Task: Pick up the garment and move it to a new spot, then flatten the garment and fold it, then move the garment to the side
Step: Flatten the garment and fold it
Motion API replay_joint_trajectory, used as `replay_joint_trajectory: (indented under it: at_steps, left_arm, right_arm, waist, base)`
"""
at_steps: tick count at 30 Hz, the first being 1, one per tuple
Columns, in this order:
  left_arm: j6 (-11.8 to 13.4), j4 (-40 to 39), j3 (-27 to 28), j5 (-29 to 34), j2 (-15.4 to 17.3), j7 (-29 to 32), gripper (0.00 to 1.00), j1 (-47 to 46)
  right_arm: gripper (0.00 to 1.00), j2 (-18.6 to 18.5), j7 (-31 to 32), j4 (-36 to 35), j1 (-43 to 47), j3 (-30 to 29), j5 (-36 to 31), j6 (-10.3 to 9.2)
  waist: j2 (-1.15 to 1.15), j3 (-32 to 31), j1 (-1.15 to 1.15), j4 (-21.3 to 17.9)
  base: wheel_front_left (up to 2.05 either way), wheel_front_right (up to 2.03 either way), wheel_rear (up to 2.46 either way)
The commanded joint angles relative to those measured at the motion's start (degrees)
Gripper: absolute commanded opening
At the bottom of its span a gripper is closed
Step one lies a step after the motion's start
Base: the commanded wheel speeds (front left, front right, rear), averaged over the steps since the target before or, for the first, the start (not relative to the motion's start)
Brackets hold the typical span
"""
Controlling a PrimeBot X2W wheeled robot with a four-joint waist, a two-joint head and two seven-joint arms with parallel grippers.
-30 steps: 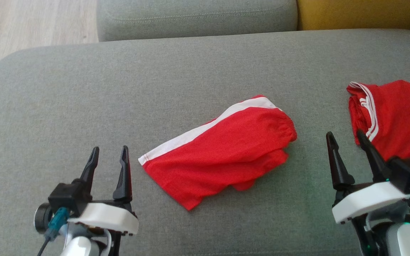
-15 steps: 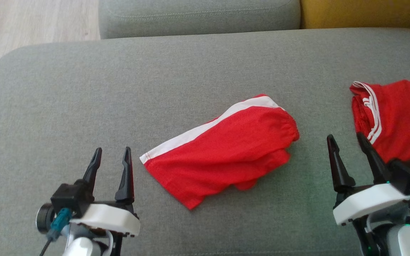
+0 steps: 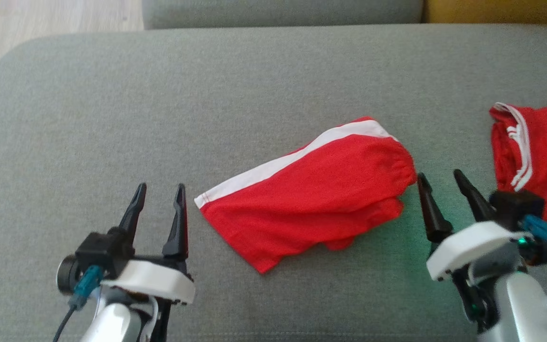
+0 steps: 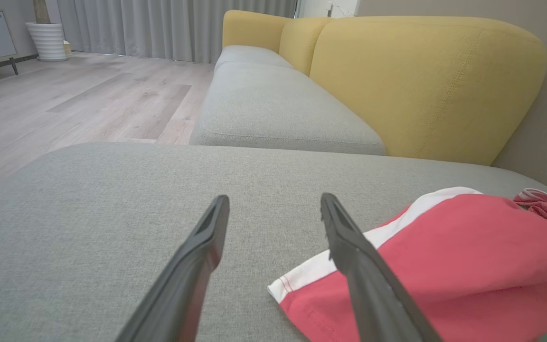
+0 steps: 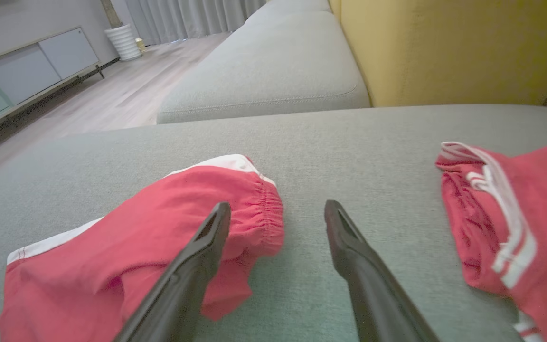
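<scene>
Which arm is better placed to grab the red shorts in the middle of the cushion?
Probably right: the right gripper, open, sits beside the shorts at their gathered waistband; the left gripper, also open, is slightly farther from the hem.

light: soft, even daylight, bright all over the grey cushion (image 3: 112, 118)
shadows: faint, a thin one on the cushion under the red garment (image 3: 311, 190)
tint: green glow on the cushion beside the right gripper (image 3: 438, 174)
sharpness: head view slightly soft; wrist views blur the near fingers (image 4: 183, 285)
distortion: wrist views bow the cushion's edges; red looks pink there
</scene>
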Motion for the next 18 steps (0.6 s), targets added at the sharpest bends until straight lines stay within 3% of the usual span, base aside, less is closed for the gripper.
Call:
replay_joint_trajectory:
  at_steps: [1, 13, 14, 15, 16, 18]
  left_arm:
    - [-0.2, -1.8, 2.0, 0.6, 0.5, -0.5, 1.00, -3.3]
    - [-1.3, -0.4, 1.3, 0.9, -0.9, -0.6, 1.00, -6.0]
    - [-1.4, -0.3, 1.4, 0.9, -1.0, -0.7, 1.00, -6.0]
    - [-1.5, -0.2, 1.5, 0.9, -1.0, -0.7, 1.00, -6.1]
    - [-1.5, -0.2, 1.5, 1.0, -1.0, -0.7, 1.00, -6.1]
    - [-1.7, -0.1, 1.6, 1.1, -1.0, -0.7, 1.00, -6.1]
  right_arm:
    - [1.00, -0.3, 0.1, -0.8, -3.1, 1.9, 0.3, -0.05]
    - [1.00, -0.2, 2.2, 11.8, -7.8, 3.5, 5.0, -0.05]
    - [0.61, -0.2, 2.1, 12.3, -8.1, 3.6, 5.3, -0.05]
    - [0.16, -0.2, 1.9, 12.8, -8.4, 3.8, 5.9, -0.05]
    - [0.00, -0.2, 1.7, 13.2, -8.6, 3.9, 6.2, -0.05]
    - [0.00, -0.2, 0.6, 13.6, -9.1, 4.1, 6.6, -0.05]
  waist:
    - [0.00, 1.1, 0.00, 0.7]
    - [0.00, 3.6, 0.00, 2.2]
    - [0.00, 3.6, 0.00, 2.1]
    - [0.00, 3.6, 0.00, 2.1]
    - [0.00, 3.6, 0.00, 2.0]
    - [0.00, 3.5, 0.00, 2.0]
  base:
    - [0.00, 0.00, 0.00]
    - [0.00, 0.00, 0.00]
    - [0.00, 0.00, 0.00]
    - [0.00, 0.00, 0.00]
    - [0.00, 0.00, 0.00]
    - [0.00, 0.00, 0.00]
